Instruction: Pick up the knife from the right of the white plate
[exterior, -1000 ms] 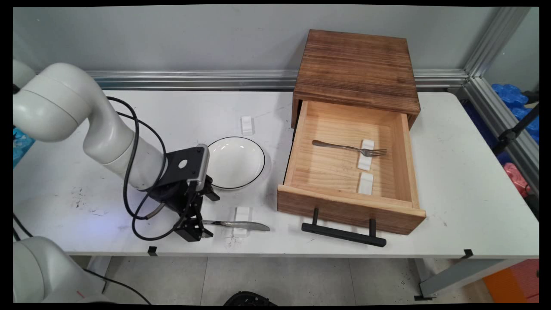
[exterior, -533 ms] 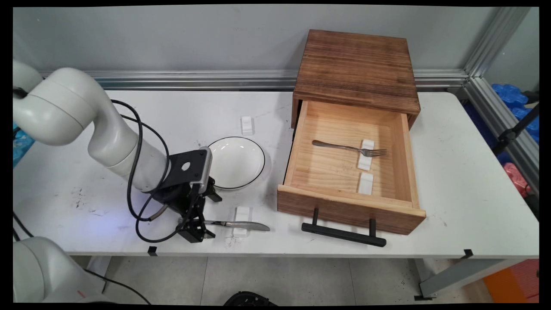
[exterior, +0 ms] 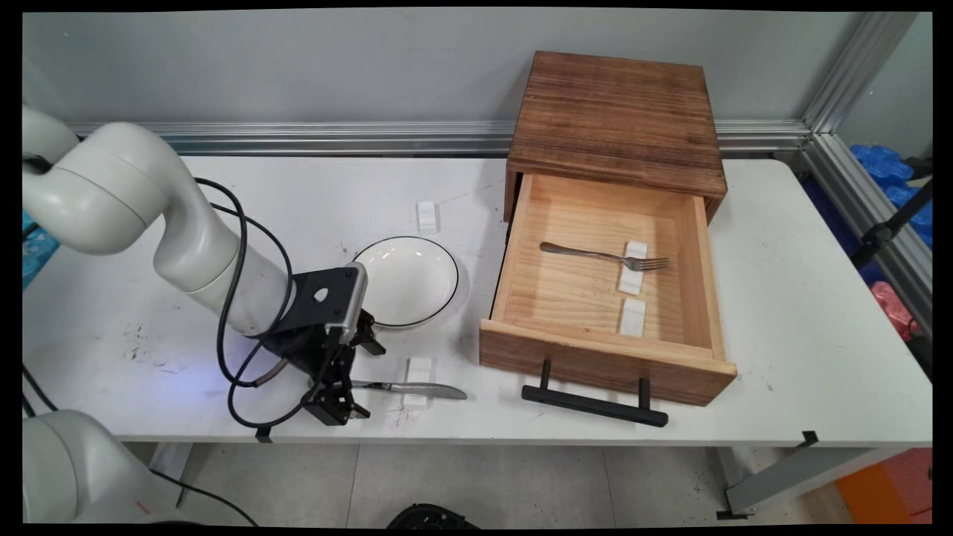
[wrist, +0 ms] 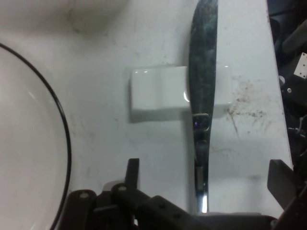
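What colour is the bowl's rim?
Black: a thin line round the white bowl, clearest in the main view.

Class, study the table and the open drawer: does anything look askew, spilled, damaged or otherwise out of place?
Nothing is spilled or broken. The fork lies in the open drawer across one white rest. The knife lies across another rest near the gripper. Only dark smudges mark the table.
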Motion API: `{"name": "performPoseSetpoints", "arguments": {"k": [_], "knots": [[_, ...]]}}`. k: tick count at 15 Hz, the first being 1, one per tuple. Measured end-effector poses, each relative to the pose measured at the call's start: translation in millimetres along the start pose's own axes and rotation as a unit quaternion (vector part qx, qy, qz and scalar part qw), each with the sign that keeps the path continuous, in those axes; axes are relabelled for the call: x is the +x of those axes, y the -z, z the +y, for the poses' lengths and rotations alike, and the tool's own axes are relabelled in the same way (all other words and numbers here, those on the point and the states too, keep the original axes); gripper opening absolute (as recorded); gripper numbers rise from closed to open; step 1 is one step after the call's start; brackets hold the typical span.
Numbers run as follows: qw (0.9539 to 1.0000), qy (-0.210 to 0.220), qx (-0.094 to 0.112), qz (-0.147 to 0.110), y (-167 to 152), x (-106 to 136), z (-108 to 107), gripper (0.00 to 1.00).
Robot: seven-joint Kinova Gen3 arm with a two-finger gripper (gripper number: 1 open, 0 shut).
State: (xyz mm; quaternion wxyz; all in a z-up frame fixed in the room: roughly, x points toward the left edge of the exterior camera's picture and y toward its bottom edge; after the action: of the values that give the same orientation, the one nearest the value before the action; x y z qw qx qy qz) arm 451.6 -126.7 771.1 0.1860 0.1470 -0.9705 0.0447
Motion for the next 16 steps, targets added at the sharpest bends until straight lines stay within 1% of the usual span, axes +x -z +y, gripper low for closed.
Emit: {"name": "performPoseSetpoints", "arguments": {"k": [7,16], "knots": [[0.9999,-0.011,-0.001,0.0,-3.4,-0.8,-1.5,1.0],[0.9999,-0.014,0.001,-0.001,-5.6,-1.0,-4.7,1.0]]}}
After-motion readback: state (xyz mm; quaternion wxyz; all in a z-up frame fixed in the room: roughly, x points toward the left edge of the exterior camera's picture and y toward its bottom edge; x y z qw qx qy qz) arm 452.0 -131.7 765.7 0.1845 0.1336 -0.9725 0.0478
